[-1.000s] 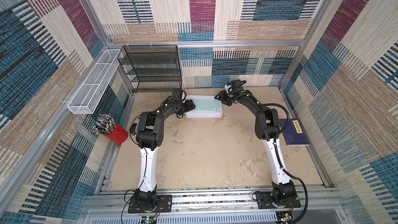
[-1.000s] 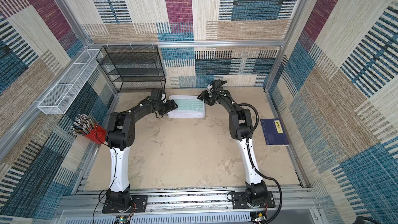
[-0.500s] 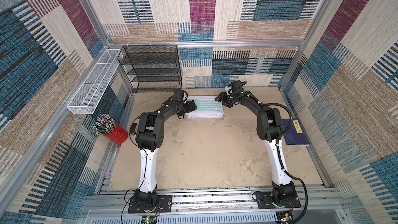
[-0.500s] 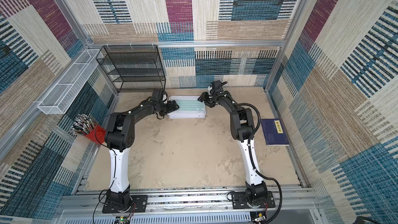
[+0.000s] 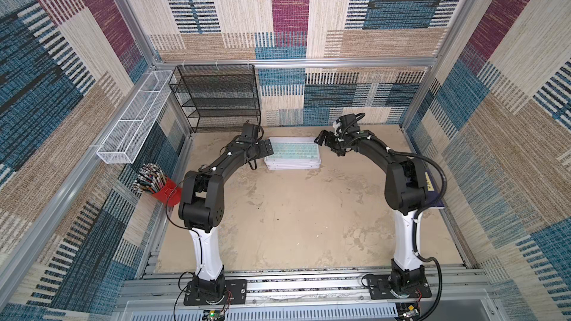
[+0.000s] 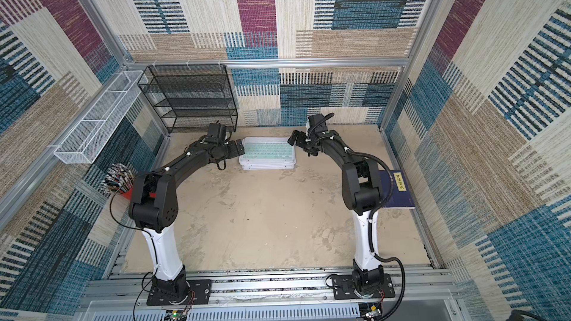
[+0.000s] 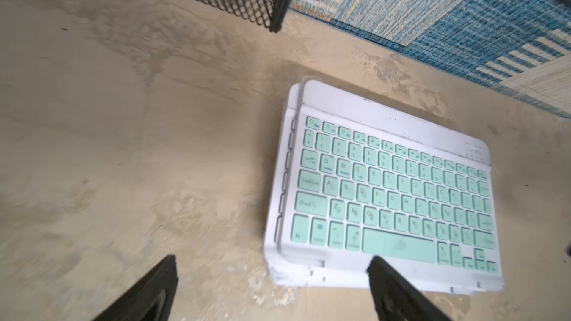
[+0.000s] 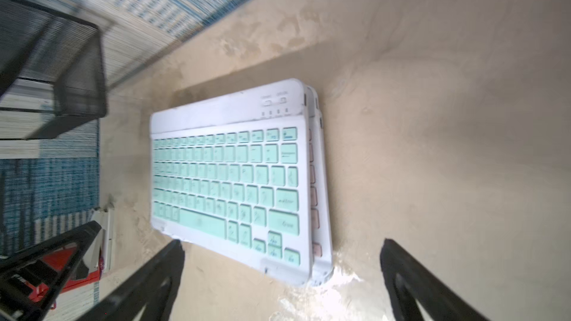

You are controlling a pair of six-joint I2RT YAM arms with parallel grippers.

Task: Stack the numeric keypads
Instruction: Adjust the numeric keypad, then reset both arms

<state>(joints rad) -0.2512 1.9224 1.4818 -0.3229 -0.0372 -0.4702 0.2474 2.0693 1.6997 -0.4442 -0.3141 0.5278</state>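
"While the left pincer [image 5: 267, 148] stands apart and empty, where are the keypads [image 5: 293, 153]?"

"Just to its right, stacked flat: white frames, mint keys on top, pink keys peeking from one lower edge."

"And the right pincer [image 5: 327, 145]?"

"Just right of them, fingers wide apart, gripping nothing."
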